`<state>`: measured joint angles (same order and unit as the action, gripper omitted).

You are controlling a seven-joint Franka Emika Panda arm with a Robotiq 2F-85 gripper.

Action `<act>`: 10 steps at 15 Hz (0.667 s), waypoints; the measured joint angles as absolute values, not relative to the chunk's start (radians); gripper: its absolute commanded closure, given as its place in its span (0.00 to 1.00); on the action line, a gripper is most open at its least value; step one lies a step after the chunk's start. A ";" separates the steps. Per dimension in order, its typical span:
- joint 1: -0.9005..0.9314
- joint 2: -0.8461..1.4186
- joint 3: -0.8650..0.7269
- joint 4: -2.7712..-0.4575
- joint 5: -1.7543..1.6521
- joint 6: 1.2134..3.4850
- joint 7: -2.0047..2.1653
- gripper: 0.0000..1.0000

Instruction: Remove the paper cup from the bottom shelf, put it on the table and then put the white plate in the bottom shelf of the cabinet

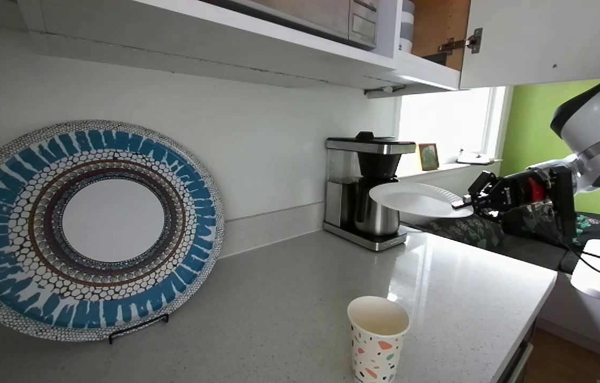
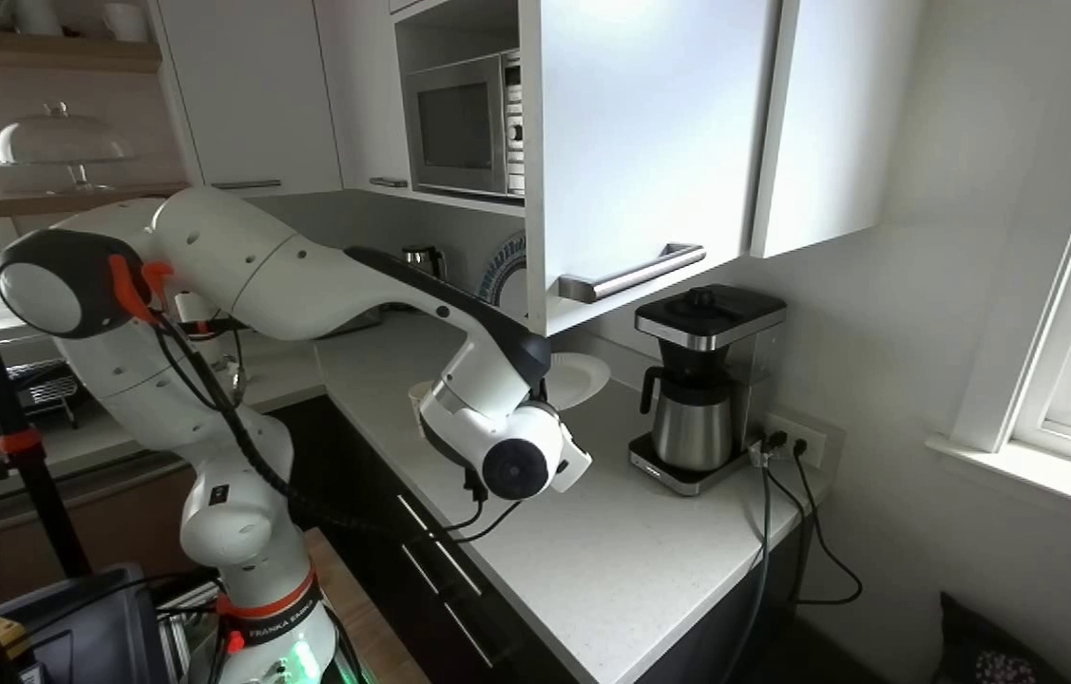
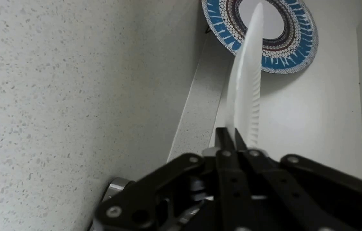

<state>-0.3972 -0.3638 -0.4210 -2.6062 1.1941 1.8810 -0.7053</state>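
Two plates, one white plate (image 1: 414, 198) and one patterned plate (image 1: 92, 231); one paper cup (image 1: 378, 344); one coffee maker (image 2: 701, 389); one robot arm (image 2: 302, 290) with one gripper (image 3: 231, 133).
In an exterior view, the white plate is in front of the coffee maker, the patterned plate left of it, the single paper cup nearer the viewer, one picture frame (image 1: 428, 157) to its right. In an exterior view, one microwave (image 2: 461, 128) is above and left of it; one glass dome (image 2: 60, 142) and two wooden shelves (image 2: 41, 50) farther left.

Around the arm's wrist (image 2: 502, 451) in an exterior view: cabinet (image 2: 654, 152) at one o'clock; white plate (image 2: 581, 378) at two, partly hidden; coffee maker (image 2: 698, 418) between two and three; paper cup (image 2: 416, 391) at ten, partly hidden.
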 measured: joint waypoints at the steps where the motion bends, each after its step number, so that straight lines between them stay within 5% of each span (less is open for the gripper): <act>1: -0.397 -0.364 -0.421 -2.604 1.194 1.881 -0.705 1.00; 10: -0.483 -0.393 -0.486 -2.466 1.161 1.733 -0.658 1.00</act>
<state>-0.4829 -0.3928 -0.4856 -2.4662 1.1609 1.7330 -0.6585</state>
